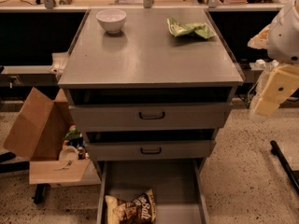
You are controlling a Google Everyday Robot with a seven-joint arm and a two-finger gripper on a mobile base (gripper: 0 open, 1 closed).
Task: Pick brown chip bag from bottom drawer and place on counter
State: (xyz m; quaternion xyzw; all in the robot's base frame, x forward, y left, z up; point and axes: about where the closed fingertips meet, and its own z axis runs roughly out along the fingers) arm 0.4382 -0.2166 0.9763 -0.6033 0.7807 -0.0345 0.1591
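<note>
The brown chip bag [133,208] lies on the floor of the open bottom drawer [180,181], at its front left, dark brown with a pale yellow end and white lettering. The counter [149,55] is the flat grey top of the cabinet. My arm comes in at the right edge, white with pale yellow parts, and the gripper [274,91] hangs there beside the cabinet's right front corner, above the height of the counter. It is well above and to the right of the bag and touches nothing.
A white bowl [111,19] stands at the counter's back left. A green bag [190,29] lies at its back right. Two shallower drawers [150,116] with black handles stand slightly open. An open cardboard box [39,134] with clutter sits on the floor at the left. A black bar [284,164] lies on the floor at the right.
</note>
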